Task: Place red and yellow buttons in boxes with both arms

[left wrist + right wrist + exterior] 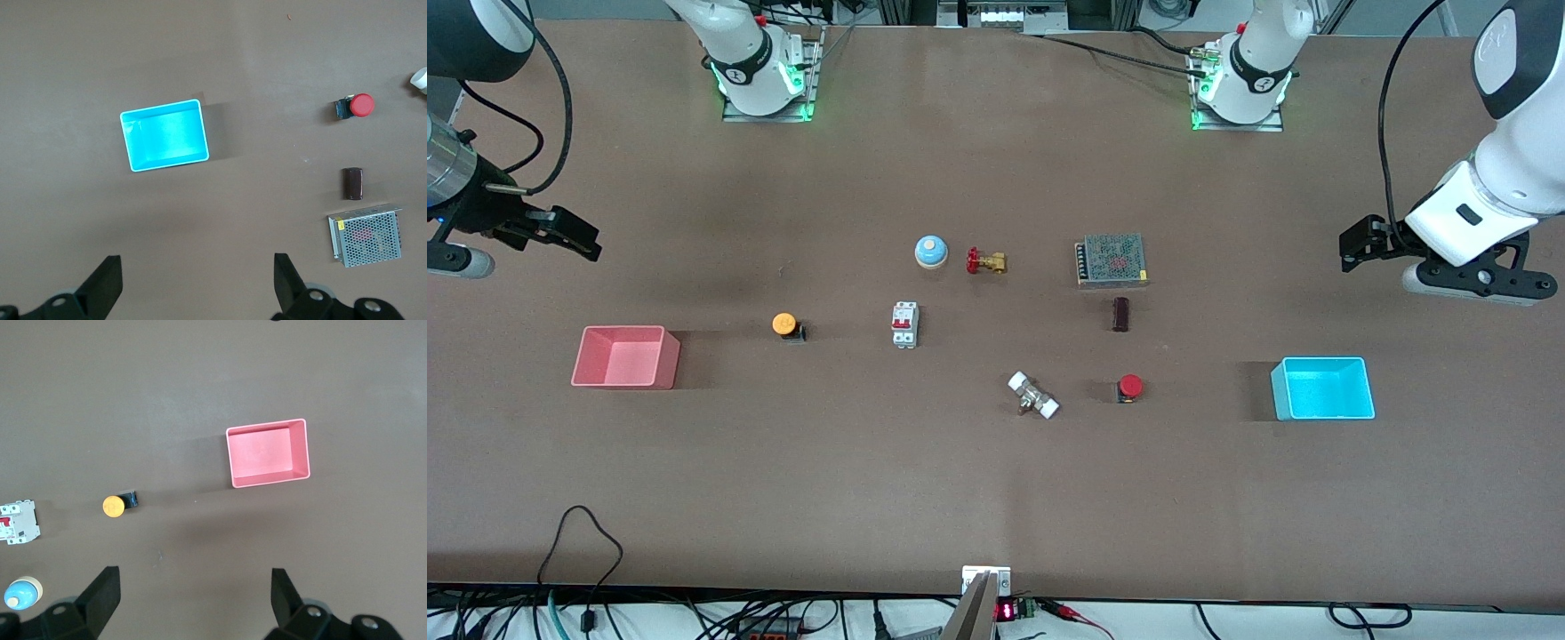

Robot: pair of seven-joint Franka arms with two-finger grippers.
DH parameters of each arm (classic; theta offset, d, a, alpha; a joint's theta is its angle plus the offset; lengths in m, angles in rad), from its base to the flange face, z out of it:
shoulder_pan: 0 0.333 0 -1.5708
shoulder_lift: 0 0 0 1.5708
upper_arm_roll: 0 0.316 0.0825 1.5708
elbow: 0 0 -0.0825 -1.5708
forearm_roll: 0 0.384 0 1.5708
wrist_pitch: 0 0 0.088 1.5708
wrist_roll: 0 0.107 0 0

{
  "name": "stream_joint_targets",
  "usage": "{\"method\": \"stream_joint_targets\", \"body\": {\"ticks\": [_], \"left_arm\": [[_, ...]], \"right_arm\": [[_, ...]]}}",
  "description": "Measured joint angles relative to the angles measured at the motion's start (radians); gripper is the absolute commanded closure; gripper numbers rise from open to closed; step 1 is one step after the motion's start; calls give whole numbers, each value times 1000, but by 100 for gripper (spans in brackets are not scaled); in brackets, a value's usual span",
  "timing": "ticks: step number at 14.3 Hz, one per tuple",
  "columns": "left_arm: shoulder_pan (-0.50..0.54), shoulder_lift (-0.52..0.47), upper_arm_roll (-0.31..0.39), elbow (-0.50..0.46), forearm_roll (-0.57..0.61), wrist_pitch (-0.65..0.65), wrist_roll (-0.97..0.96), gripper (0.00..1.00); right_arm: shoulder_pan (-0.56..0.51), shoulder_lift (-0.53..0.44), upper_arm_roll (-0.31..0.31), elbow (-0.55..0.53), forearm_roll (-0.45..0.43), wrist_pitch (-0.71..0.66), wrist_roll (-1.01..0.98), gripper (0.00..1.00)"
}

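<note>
The red button (pixel 1130 386) stands on the table between a white-capped fitting and the cyan box (pixel 1322 388). The yellow button (pixel 784 324) stands between the pink box (pixel 624 356) and a white breaker. Both boxes are empty. My left gripper (pixel 1356 244) is open and empty, up over bare table at the left arm's end. Its wrist view shows the cyan box (pixel 164 135) and the red button (pixel 361 105). My right gripper (pixel 569 233) is open and empty over bare table at the right arm's end. Its wrist view shows the pink box (pixel 268 453) and the yellow button (pixel 113 506).
In the middle of the table are a blue bell (pixel 931 252), a brass valve with a red handle (pixel 985 261), a grey mesh-topped unit (pixel 1111 260), a white breaker (pixel 904 324), a small dark block (pixel 1120 314) and a white-capped fitting (pixel 1033 396).
</note>
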Motion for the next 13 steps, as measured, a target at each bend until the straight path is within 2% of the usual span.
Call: {"method": "stream_joint_targets", "body": {"ticks": [8,13], "left_arm": [[0,0,0,0,0,-1,0,0],[-5,42,-4,-5,-1,-17,0,0]], "right_arm": [[3,7,1,0,0,-1,0,0],[36,76,7,-6,3,-34,-3,0]]}}
